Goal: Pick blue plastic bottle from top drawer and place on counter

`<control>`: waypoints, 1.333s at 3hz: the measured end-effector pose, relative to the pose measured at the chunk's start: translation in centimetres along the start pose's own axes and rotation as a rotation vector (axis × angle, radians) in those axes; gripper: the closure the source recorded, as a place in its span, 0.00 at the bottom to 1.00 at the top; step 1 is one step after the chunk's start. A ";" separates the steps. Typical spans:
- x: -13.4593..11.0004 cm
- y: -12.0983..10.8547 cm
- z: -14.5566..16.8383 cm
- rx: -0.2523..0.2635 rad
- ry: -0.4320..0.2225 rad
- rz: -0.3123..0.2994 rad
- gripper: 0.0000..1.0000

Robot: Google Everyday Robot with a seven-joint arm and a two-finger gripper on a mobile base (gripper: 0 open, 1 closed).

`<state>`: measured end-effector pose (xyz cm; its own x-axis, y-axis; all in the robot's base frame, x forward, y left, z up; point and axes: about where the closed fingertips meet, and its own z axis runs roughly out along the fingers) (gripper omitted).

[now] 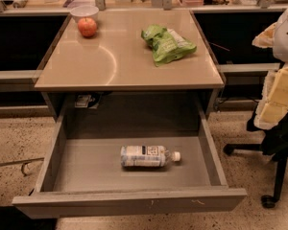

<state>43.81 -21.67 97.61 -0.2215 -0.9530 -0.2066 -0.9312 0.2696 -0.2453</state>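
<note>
The blue plastic bottle (146, 156) lies on its side on the floor of the top drawer (86, 169), its white cap pointing right. The drawer is pulled fully open below the counter (110, 61). My gripper (277, 97) hangs at the far right edge of the view, beside the counter's right side. It is well above and to the right of the bottle and touches nothing of the task.
On the counter a green snack bag (167, 44) lies at the back right, and a red apple (87, 27) sits by a white bowl (84, 11) at the back left. A black office chair base (273, 176) stands on the speckled floor at right.
</note>
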 end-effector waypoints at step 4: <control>-3.2 4.8 9.8 -0.184 -0.078 0.040 0.00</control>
<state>42.88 -16.01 87.81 -0.2433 -0.9263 -0.2877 -0.9608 0.2708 -0.0596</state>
